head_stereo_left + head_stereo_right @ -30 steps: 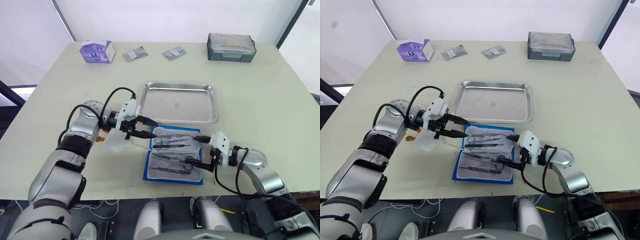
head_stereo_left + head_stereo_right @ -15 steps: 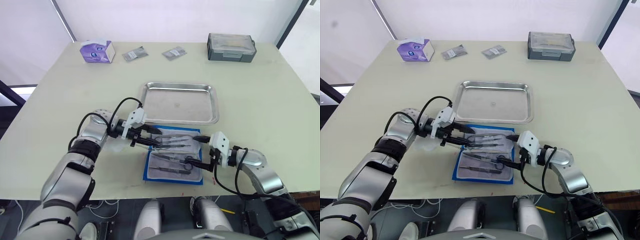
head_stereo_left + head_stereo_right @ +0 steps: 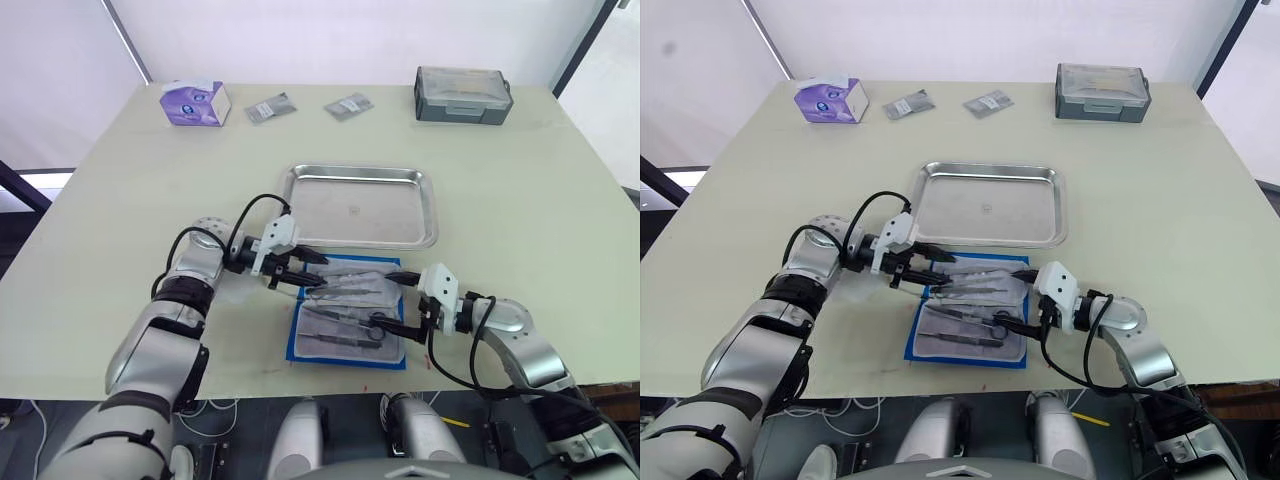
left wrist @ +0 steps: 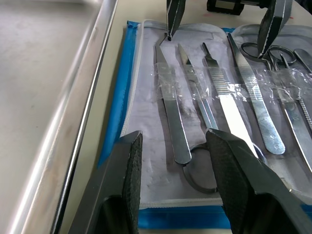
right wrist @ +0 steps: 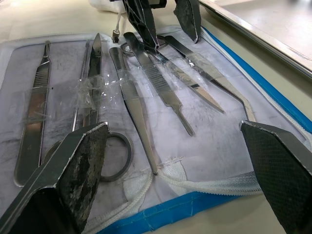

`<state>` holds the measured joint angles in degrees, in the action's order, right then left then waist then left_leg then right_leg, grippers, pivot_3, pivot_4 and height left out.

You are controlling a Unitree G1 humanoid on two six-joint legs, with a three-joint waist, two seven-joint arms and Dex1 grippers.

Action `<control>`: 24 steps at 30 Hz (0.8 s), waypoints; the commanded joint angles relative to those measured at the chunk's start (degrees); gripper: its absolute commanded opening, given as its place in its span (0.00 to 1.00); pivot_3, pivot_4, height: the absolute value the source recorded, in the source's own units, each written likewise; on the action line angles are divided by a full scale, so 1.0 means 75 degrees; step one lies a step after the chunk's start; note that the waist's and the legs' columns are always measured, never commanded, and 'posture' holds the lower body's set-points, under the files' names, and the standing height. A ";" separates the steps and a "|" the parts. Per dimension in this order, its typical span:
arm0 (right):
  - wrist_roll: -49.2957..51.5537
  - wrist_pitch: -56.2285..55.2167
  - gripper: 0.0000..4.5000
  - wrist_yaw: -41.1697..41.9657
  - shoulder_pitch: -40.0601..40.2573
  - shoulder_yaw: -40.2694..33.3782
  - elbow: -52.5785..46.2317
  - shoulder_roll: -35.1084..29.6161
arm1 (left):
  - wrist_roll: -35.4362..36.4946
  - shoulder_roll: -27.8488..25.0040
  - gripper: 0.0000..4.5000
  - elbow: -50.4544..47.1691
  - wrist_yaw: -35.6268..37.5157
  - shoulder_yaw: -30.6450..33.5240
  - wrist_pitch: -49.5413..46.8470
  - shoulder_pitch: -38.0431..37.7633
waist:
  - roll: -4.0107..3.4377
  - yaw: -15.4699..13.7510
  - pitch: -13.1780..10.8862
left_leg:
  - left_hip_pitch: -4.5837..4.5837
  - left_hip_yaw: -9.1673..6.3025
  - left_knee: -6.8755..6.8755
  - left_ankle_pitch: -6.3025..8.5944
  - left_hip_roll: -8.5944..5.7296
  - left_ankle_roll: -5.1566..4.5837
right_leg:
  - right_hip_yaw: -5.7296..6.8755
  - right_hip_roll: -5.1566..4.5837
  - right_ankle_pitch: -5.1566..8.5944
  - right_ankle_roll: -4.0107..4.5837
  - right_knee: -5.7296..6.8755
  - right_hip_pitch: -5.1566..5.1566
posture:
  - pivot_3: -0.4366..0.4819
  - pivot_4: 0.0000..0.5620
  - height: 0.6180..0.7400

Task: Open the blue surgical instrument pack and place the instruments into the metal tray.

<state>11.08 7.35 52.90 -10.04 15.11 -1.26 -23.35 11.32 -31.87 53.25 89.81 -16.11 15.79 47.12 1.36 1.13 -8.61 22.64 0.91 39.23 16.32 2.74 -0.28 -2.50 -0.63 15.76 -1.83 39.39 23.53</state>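
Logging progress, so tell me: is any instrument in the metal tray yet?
No. The metal tray holds nothing, and the instruments all lie on the opened blue pack.

A pale cream table was seen before a white wall (dark floor was glimpsed beside the table).

Blue pack lies open — instruments taped inside — just beside the empty metal tray.
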 commanded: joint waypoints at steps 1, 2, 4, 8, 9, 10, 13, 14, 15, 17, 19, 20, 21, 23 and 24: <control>-0.0326 0.0251 1.00 -0.0050 0.0253 0.0354 0.0346 -0.0039 | -0.0265 0.0030 0.49 0.0152 0.0072 0.0197 0.0195 0.0126 | 0.0000 0.0000 0.0000 | 0.0000 0.0000 0.0000 0.0000 0.0000 0.0000 | 0.0000 0.0000 0.0000 0.0000 0.0000 0.0000 | 0.48 0.27 0.93; -0.0326 0.0253 1.00 -0.0051 0.0265 0.0358 0.0332 -0.0043 | -0.0300 0.0051 0.49 0.0163 0.0041 0.0226 0.0197 0.0128 | 0.0000 -0.0001 0.0000 | 0.0000 0.0000 0.0000 0.0000 0.0000 0.0000 | 0.0000 0.0000 0.0000 0.0000 0.0000 0.0000 | 0.48 0.27 0.93; -0.0320 0.0272 1.00 -0.0055 0.0290 0.0363 0.0309 -0.0048 | -0.0328 0.0103 0.49 0.0189 0.0047 0.0267 0.0157 0.0133 | 0.0001 -0.0002 0.0001 | 0.0000 0.0000 0.0000 0.0000 0.0000 0.0000 | 0.0000 0.0000 0.0000 0.0000 0.0000 0.0000 | 0.48 0.27 0.93; -0.0315 0.0285 1.00 -0.0062 0.0318 0.0365 0.0290 -0.0060 | -0.0533 0.0165 0.49 0.0298 0.0028 0.0322 0.0238 0.0152 | 0.0001 -0.0003 0.0001 | 0.0000 0.0000 0.0000 0.0000 0.0000 0.0000 | 0.0000 0.0000 0.0000 0.0000 0.0000 0.0000 | 0.48 0.27 0.93; -0.0312 0.0286 1.00 -0.0065 0.0321 0.0364 0.0289 -0.0064 | -0.0585 0.0176 0.49 0.0312 0.0052 0.0333 0.0263 0.0146 | 0.0001 -0.0004 0.0001 | 0.0000 0.0000 0.0000 0.0000 0.0000 0.0000 | 0.0001 0.0000 0.0000 0.0000 0.0000 0.0000 | 0.48 0.27 0.93; -0.0309 0.0282 1.00 -0.0068 0.0320 0.0361 0.0297 -0.0065 | -0.0630 0.0188 0.43 0.0307 0.0082 0.0324 0.0277 0.0118 | 0.0001 -0.0005 0.0002 | 0.0000 0.0000 0.0000 0.0000 0.0000 0.0000 | 0.0001 0.0000 0.0000 0.0000 0.0000 -0.0001 | 0.48 0.27 0.93; -0.0302 0.0287 1.00 -0.0081 0.0337 0.0366 0.0281 -0.0068 | -0.0731 0.0196 0.25 0.0235 0.0185 0.0280 0.0346 -0.0006 | 0.0001 -0.0005 0.0003 | 0.0000 0.0000 0.0000 0.0000 0.0000 0.0000 | 0.0000 0.0000 0.0000 0.0000 0.0000 -0.0001 | 0.48 0.27 0.93; -0.0299 0.0291 1.00 -0.0083 0.0341 0.0367 0.0275 -0.0068 | -0.0696 0.0213 0.16 0.0190 0.0249 0.0299 0.0290 -0.0045 | -0.0001 -0.0006 0.0007 | 0.0000 0.0000 0.0000 0.0000 0.0000 0.0000 | 0.0001 0.0000 0.0000 0.0000 0.0000 -0.0001 | 0.48 0.27 0.93; -0.0298 0.0297 1.00 -0.0088 0.0348 0.0371 0.0264 -0.0066 | -0.0654 0.0222 0.06 0.0140 0.0302 0.0308 0.0237 -0.0083 | 0.0000 -0.0004 0.0011 | 0.0000 0.0000 0.0000 0.0000 0.0000 0.0000 | 0.0000 -0.0001 0.0000 0.0000 0.0000 -0.0001 | 0.48 0.27 0.93; -0.0293 0.0306 1.00 -0.0091 0.0356 0.0374 0.0256 -0.0064 | -0.0604 0.0214 0.01 0.0027 0.0356 0.0268 0.0161 -0.0155 | 0.0000 -0.0003 0.0017 | -0.0002 -0.0002 0.0000 0.0000 0.0000 0.0000 | 0.0001 0.0000 0.0000 0.0000 0.0001 -0.0002 | 0.48 0.27 0.93; -0.0290 0.0305 1.00 -0.0087 0.0356 0.0375 0.0261 -0.0069 | -0.0611 0.0203 0.01 -0.0038 0.0359 0.0242 0.0138 -0.0195 | 0.0000 -0.0004 0.0018 | -0.0002 -0.0001 0.0000 0.0000 0.0000 0.0000 | 0.0001 0.0000 0.0000 0.0000 0.0000 -0.0002 | 0.48 0.27 0.93; -0.0290 0.0302 1.00 -0.0083 0.0355 0.0375 0.0265 -0.0071 | -0.0616 0.0203 0.01 -0.0058 0.0359 0.0244 0.0129 -0.0206 | 0.0000 -0.0004 0.0018 | -0.0002 -0.0001 0.0000 0.0000 0.0000 0.0000 | 0.0001 0.0000 0.0000 0.0000 0.0000 -0.0002 | 0.48 0.27 0.93; -0.0291 0.0311 1.00 -0.0090 0.0353 0.0381 0.0259 -0.0064 | -0.0605 0.0191 0.01 -0.0077 0.0359 0.0246 0.0117 -0.0215 | 0.0000 -0.0004 0.0019 | -0.0002 -0.0001 0.0000 0.0000 0.0000 0.0000 | 0.0001 0.0000 0.0000 0.0000 0.0000 -0.0002 | 0.48 0.27 0.93; -0.0294 0.0319 1.00 -0.0091 0.0343 0.0386 0.0262 -0.0060 | -0.0594 0.0179 0.01 -0.0126 0.0359 0.0278 0.0088 -0.0222 | 0.0000 -0.0004 0.0019 | -0.0002 -0.0001 0.0000 0.0000 0.0000 0.0000 | 0.0001 0.0000 0.0000 0.0000 0.0000 -0.0002 | 0.48 0.27 0.93; -0.0296 0.0322 1.00 -0.0092 0.0336 0.0388 0.0267 -0.0056 | -0.0592 0.0174 0.01 -0.0140 0.0359 0.0292 0.0078 -0.0219 | 0.0000 -0.0004 0.0019 | -0.0002 -0.0001 0.0000 0.0000 0.0000 0.0000 | 0.0001 0.0000 0.0000 0.0000 0.0000 -0.0002 | 0.48 0.27 0.93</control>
<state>11.09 7.37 52.24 -9.15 15.42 -2.05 -23.37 7.52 -30.23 53.31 89.75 -13.05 16.57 46.66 1.36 1.10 -8.47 22.63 0.90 39.23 16.32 2.74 -0.28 -2.50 -0.63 15.76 -1.83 39.39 23.52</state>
